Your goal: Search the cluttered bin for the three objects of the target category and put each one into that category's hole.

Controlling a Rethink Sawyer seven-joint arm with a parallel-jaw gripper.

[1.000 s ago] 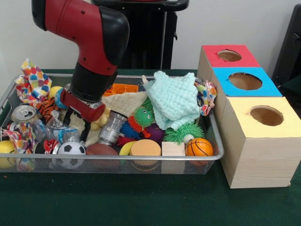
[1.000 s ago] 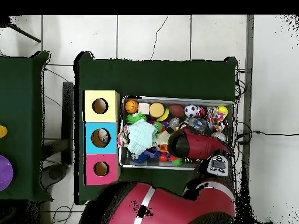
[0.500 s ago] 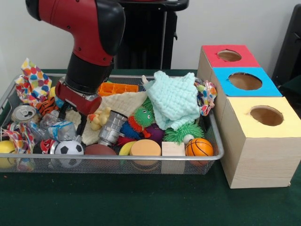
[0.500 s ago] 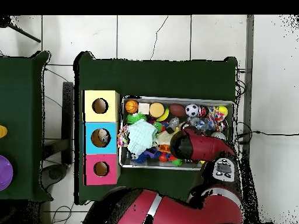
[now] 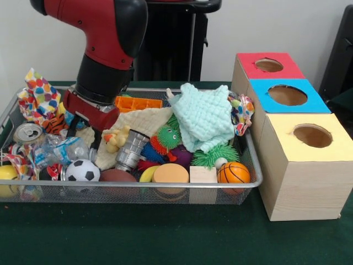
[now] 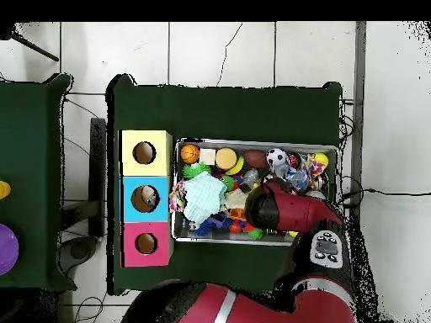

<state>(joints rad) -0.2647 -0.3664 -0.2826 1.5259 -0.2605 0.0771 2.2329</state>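
While I hold the arm (image 5: 105, 49) over the left half of the frame, the green bench (image 5: 165, 237) carries everything else. At right stand three boxes in a row: yellow (image 5: 309, 165) nearest the lower edge, blue (image 5: 287, 99) behind it, red (image 5: 267, 69) furthest up. The overhead view shows something pale inside the blue hole (image 6: 146, 198), so I judge one object may already be posted; the yellow and red holes look empty there. I cannot tell which category is the target, so what is left is uncertain.

The wire bin (image 5: 138, 190) fills the centre and left, packed with a mint cloth (image 5: 207, 118) at upper right, a cream cloth (image 5: 140, 124) mid-bin, a crumpled clear bottle (image 5: 63, 150) at lower left, a can (image 5: 27, 133) at far left, a soccer ball (image 5: 83, 171), and a basketball (image 5: 233, 172) at the front right corner.

My jaws (image 5: 83, 138) hang just above the clear bottle; two dark fingers show apart, and I judge nothing is clamped. The search is not finished.
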